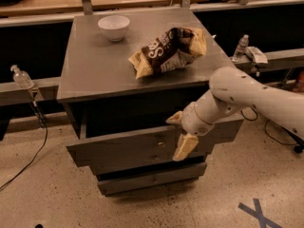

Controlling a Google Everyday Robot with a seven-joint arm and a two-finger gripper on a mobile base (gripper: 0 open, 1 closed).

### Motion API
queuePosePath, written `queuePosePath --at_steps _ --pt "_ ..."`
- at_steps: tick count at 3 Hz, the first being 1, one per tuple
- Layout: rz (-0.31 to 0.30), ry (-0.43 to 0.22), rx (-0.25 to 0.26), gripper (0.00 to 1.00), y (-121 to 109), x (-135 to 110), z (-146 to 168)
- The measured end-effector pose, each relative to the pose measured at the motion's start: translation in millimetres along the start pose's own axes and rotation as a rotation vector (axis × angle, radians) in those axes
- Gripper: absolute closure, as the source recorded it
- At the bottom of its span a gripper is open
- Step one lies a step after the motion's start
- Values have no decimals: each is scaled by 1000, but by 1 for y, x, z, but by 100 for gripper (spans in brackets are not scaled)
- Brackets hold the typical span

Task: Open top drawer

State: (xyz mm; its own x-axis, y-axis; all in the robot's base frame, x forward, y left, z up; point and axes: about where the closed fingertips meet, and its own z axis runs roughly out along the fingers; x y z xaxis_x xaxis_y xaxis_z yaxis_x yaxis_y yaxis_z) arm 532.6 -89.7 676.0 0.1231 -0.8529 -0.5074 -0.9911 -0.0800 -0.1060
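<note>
In the camera view, the top drawer [118,150] stands partly pulled out from the grey cabinet [95,72], and its front panel is ahead of the lower drawer [152,178]. The gripper [179,133] is in front of the right part of this panel, just right of the small knob [161,144]. Its two fingers [185,147] are spread apart and pinch nothing. On the cabinet top lie a white bowl [114,26] and a crumpled chip bag [167,50].

I see the cream-fingered gripper [179,133] below the grey worktop's [95,68] front edge, at the grey top drawer [118,150]; white bowl [114,26], brown-and-tan bag [168,51].
</note>
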Motion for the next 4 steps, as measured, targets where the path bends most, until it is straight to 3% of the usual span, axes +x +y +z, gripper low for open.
queuePosePath --at_steps 1,2,4 --pt "-4 33 -42 56 2 5 18" --pt "-4 33 -42 73 1 3 14" --pt "-5 33 -42 68 0 -2 6"
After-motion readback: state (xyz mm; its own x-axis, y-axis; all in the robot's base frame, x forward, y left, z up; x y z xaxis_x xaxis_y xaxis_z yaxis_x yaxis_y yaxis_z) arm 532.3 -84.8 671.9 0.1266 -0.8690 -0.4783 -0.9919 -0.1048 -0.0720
